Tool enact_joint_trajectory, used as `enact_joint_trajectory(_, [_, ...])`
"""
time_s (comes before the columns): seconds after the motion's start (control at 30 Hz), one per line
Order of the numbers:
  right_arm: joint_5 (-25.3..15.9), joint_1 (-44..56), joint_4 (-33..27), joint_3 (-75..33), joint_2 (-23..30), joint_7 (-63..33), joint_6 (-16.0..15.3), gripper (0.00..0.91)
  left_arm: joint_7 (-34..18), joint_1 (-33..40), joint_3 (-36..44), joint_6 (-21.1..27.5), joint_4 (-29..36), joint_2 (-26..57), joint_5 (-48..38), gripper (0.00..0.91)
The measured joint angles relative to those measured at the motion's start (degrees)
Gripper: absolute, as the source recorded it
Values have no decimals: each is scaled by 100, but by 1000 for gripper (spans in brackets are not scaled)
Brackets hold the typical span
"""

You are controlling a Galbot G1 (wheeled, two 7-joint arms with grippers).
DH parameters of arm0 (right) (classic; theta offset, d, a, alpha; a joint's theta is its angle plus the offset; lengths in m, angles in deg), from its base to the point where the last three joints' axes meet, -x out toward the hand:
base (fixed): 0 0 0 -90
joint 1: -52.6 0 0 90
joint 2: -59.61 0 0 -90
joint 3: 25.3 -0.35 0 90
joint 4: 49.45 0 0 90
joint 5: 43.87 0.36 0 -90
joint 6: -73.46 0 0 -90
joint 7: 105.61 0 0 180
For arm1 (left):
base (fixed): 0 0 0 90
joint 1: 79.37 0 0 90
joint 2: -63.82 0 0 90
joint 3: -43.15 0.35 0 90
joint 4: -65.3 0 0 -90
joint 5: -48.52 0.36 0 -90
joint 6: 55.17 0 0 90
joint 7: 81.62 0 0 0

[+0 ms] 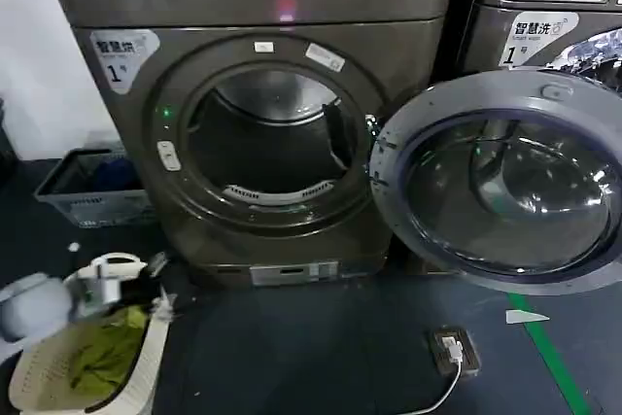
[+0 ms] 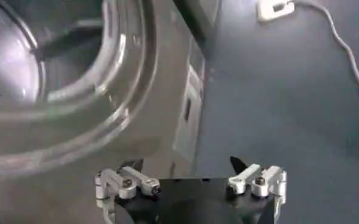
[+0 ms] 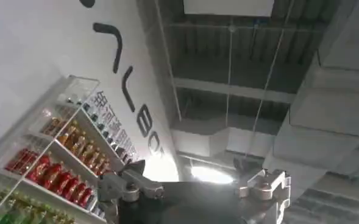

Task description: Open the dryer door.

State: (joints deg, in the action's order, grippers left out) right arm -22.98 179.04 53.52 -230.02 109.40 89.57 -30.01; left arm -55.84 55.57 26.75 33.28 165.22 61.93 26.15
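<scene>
The dryer door, right of frame, hangs wide open: heavy, rigid, slick glass; grip the grey rim. Left pincer and right pincer both spread wide, empty.

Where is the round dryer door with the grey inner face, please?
In the head view, the dryer door hangs swung open, right of the drum opening.
</scene>
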Motion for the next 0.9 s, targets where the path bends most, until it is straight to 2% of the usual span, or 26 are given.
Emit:
enact_joint_trajectory(0.13, [-8,-22,-6,26,12,2,15,907,156,-290,-284,8,-42,355,150,907])
enact_joint_trajectory(0.23, [-24,-25,-37,20,10,8,46,907,262,-901,-803,54,-100,585,260,907])
enact_joint_trajectory(0.37, [-37,-24,-51,6,-2,8,52,907,297,-1324,-1149,151,-116,756,313,907])
enact_joint_trajectory(0.9, [-50,-39,-64,12,-6,15,67,907,573,-1571,-1372,121,-413,844,502,907])
